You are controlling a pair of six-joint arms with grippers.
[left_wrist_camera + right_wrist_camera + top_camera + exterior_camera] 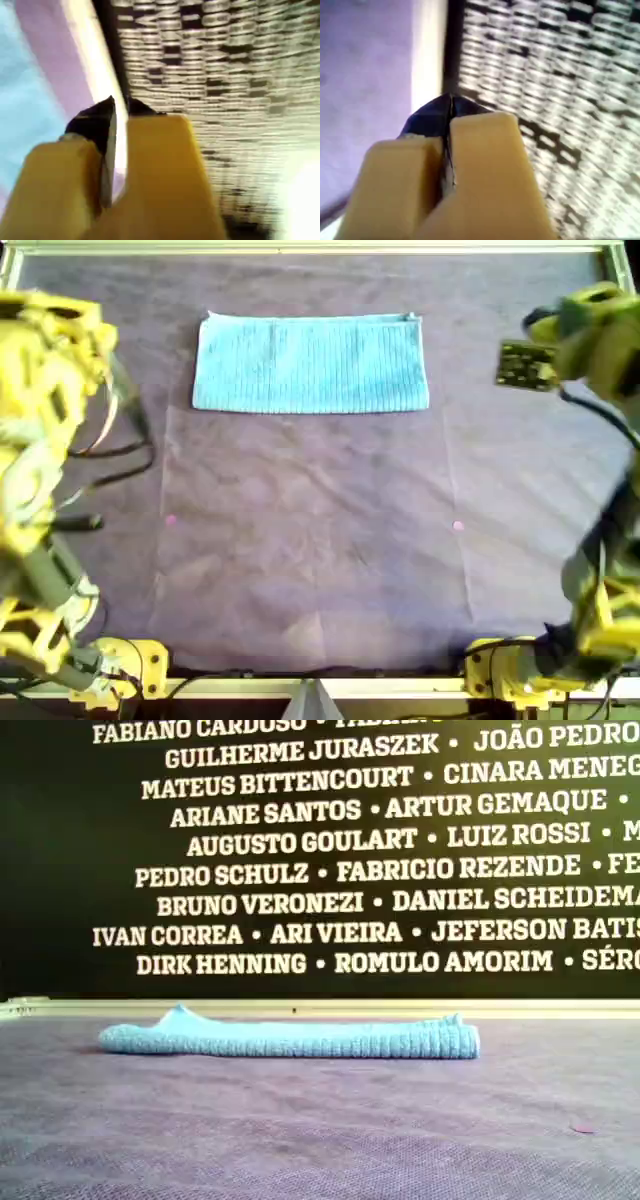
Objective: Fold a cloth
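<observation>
The light turquoise cloth (310,365) lies as a flat, folded rectangle on the far half of the dark purple-grey covering. It shows as a low band in the exterior view (300,1038) and at the edge of the first wrist view (20,100). My first gripper (120,107) is empty, lifted off the table, with its jaws a narrow crack apart. My second gripper (451,100) is shut and empty, with its tips touching, and no cloth shows in its view. Both point toward the lettered back wall. Neither touches the cloth.
A yellow arm (50,350) stands at the overhead view's left and another yellow arm (590,335) at its right, both off the cloth. A white rail (320,248) bounds the far edge. Two small pink marks (170,521) (457,526) sit on the covering (320,570).
</observation>
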